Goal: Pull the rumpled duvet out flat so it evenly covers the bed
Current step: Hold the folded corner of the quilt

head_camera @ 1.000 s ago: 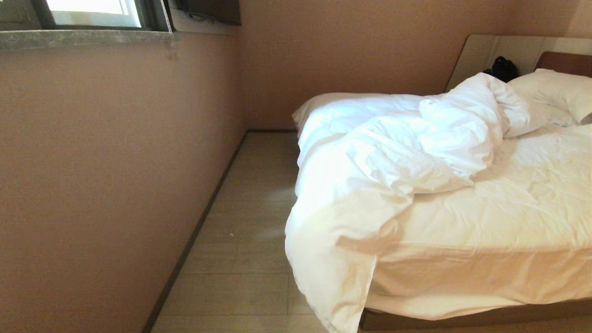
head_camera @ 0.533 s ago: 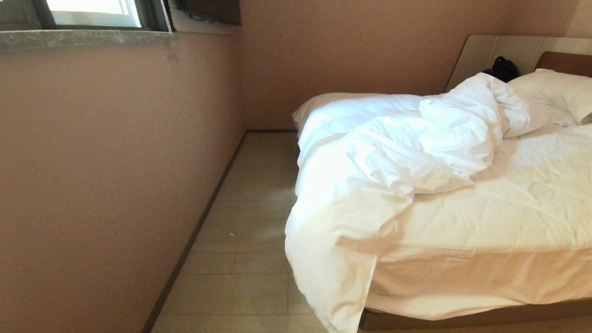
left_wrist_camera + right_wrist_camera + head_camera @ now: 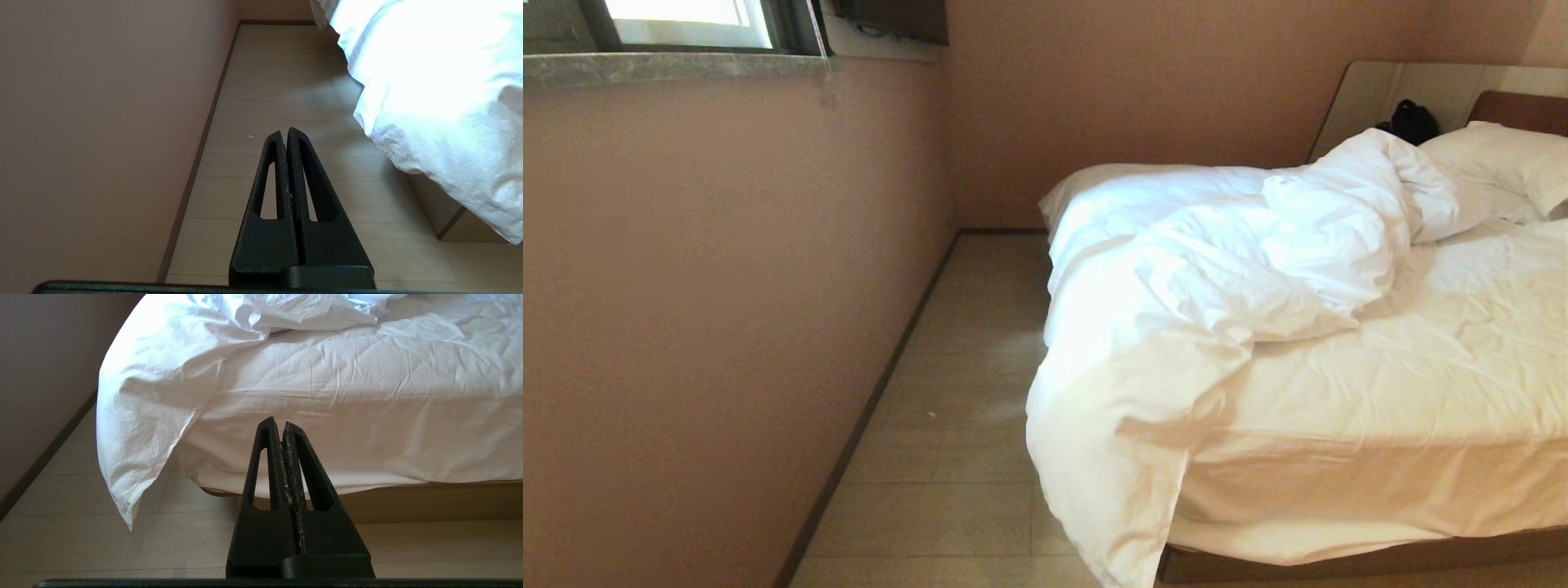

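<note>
Your duvet [image 3: 1217, 278] sits bunched on the bed's [image 3: 1339, 559] far-left half: in the head view it mounds from about 12 o'clock toward the pillow [image 3: 1503, 159] at 2 o'clock, and one corner spills over the near-left edge at 7 o'clock, hanging just above the floor [image 3: 956, 408]. That leaves the sheet [image 3: 1421, 367] bare across the right, from 3 to 5 o'clock. It lies this way because its bulk is folded back on itself toward the wall [image 3: 727, 286] side, so the weight drags the loose corner down off the mattress.

Neither arm shows in the head view. Your left gripper [image 3: 285, 131] hangs low with its fingers clenched on nothing, aimed along the floor strip between wall and bed, with the draped corner at its 2 o'clock, well apart. Your right gripper [image 3: 278, 424] is likewise clenched and empty, pointed at the bed's near side, with the hanging corner at its 10 o'clock. Both look parked like this because you have not started: no cloth is touched yet.

By my reading, the hanging corner is your easiest first hold, and both sets of fingers must release before either can take it.

A dark object [image 3: 1409, 122] rests by the headboard [image 3: 1523, 106], too small to identify. You will find no brand, label or writing readable anywhere.
</note>
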### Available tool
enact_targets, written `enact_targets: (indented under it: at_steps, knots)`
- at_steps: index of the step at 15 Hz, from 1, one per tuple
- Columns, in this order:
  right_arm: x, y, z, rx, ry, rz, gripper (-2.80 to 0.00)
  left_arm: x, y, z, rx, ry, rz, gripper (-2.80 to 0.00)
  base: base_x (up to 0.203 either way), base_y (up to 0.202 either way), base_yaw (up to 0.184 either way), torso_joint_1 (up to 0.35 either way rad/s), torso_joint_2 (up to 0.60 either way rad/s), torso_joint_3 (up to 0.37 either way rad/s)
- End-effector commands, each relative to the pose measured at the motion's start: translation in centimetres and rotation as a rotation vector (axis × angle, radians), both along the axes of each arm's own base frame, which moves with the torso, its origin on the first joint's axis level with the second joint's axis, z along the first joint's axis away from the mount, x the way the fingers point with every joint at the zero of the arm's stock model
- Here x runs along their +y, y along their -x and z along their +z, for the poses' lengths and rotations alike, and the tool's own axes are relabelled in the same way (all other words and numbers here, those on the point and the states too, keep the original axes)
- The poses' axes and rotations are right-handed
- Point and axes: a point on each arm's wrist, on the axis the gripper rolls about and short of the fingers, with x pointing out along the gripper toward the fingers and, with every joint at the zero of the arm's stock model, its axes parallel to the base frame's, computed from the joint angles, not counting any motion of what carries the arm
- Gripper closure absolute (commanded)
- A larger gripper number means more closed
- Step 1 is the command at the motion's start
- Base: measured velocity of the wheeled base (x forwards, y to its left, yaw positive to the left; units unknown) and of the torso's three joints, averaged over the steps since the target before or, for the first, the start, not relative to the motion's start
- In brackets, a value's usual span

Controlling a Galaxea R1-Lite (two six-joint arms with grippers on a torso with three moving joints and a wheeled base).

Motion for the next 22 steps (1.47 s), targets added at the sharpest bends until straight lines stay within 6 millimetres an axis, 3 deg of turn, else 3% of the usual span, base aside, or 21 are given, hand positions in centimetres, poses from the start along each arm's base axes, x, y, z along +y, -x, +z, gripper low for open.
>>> enact_targets:
  at_steps: [1,22]
  knots:
    - [0.0,-0.01,0.0,0.002,-0.001,0.0,0.0,0.0,0.0,0.0,0.0,0.0,0.0,0.0,0.0,0.0,0.0,0.0,0.0,0.0]
    - [0.0,-0.01,0.0,0.002,0.0,0.0,0.0,0.0,0.0,0.0,0.0,-0.006,0.001,0.0,-0.007,0.0,0.0,0.001,0.0,0.0]
